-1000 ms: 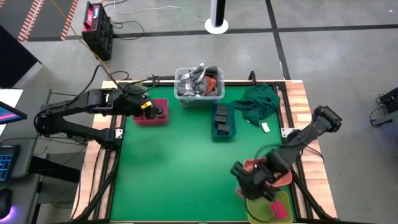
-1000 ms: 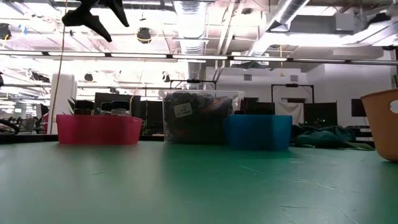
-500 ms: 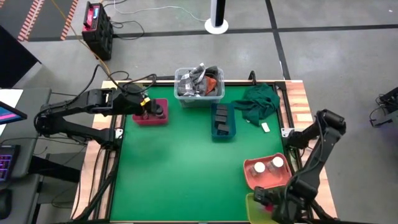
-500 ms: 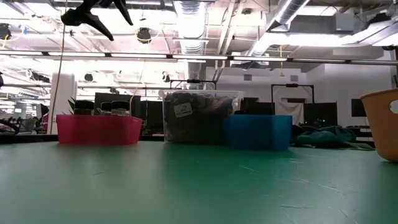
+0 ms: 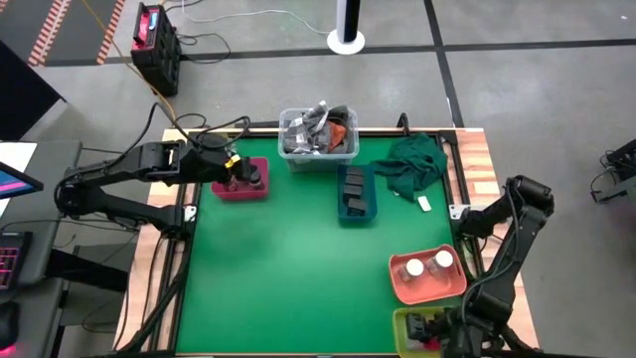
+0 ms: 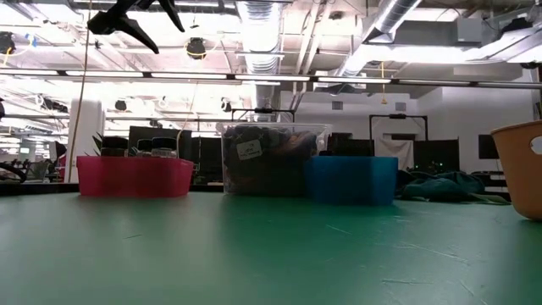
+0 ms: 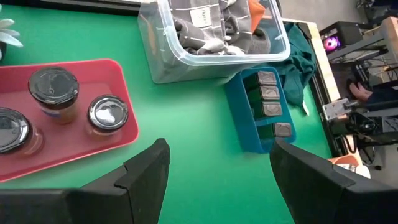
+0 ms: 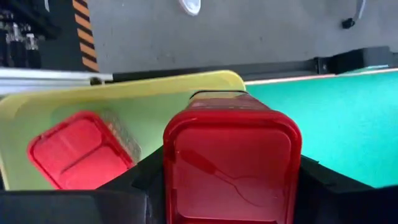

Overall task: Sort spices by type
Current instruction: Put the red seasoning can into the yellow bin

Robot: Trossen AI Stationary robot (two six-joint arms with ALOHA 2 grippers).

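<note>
Pink block [image 8: 231, 167], yellow tray [image 8: 124, 99]

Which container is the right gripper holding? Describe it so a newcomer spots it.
Go to the yellow-green plastic tray at the green table's near right corner. The right gripper holds a bright pink, square-lidded box over it, upright; a matching box lies flat inside.

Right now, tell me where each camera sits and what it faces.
High view: overhead, facing down; both arms show, right claw over the yellow tray.
Low view: at table height, facing the room; only the left claw hangs at top.
Left wrist view: above the table; open fingers frame bare green table, right of the pink tray, also in the low view.
Right wrist view: over the yellow tray; fingers grip a red block.
</note>
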